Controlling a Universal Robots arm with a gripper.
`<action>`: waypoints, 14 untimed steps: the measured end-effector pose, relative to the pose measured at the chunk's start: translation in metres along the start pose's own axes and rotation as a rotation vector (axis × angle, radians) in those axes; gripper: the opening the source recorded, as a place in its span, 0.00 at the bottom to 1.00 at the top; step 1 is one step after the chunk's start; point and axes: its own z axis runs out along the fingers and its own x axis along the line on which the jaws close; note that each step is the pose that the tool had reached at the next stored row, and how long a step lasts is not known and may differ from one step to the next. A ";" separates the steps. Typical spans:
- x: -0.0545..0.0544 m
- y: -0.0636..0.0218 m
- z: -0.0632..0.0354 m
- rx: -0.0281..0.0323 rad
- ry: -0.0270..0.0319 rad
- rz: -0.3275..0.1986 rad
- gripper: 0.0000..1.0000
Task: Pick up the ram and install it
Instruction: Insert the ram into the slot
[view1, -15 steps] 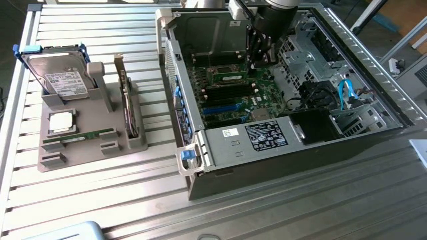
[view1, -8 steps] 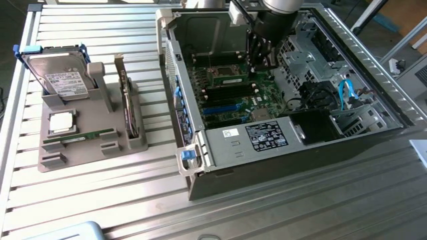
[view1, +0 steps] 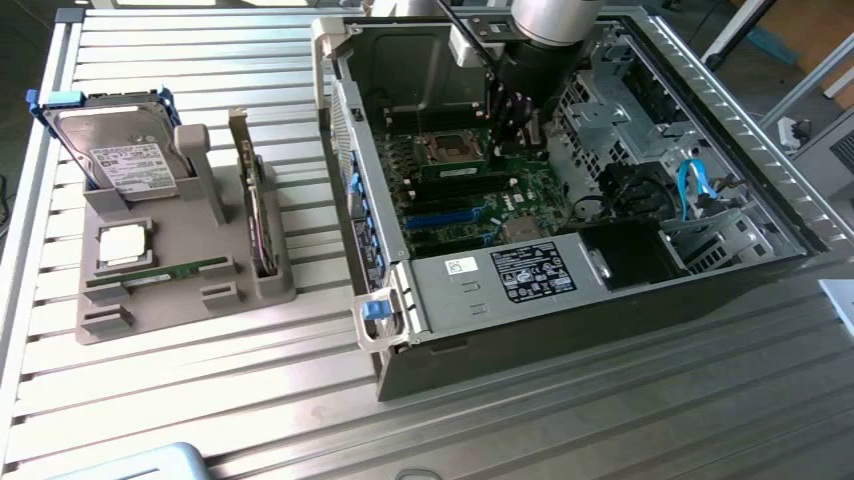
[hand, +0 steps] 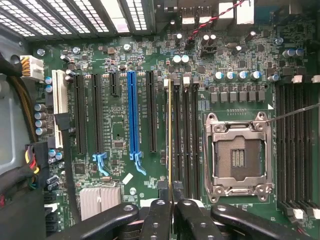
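In the wrist view I see the ram (hand: 170, 140) edge-on, a thin green strip with a gold line. It runs along the outermost of the black memory slots (hand: 186, 145) beside the empty processor socket (hand: 240, 155). My gripper (hand: 172, 206) is shut on its near end, black fingers (hand: 156, 217) pressed to either side. Whether the stick is seated in the slot or hovering just above it, I cannot tell. In the exterior view my gripper (view1: 514, 122) reaches down into the open computer case (view1: 400, 200), over the green motherboard (view1: 461, 200).
A grey holder (view1: 160, 300) at the exterior view's left carries a hard drive (view1: 120, 150), a silver processor chip (view1: 123, 243), another green stick (view1: 160, 272) lying flat and an upright expansion card (view1: 254, 200). Expansion slots (hand: 131, 115), capacitors and cables (hand: 30, 155) surround the memory slots.
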 end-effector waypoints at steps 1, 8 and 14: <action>0.000 0.0001 0.0014 0.0000 -0.0001 0.000 0.12; 0.000 0.0002 0.0041 0.0000 0.0001 -0.001 0.12; 0.000 -0.0004 0.0042 -0.0036 0.0001 -0.003 0.12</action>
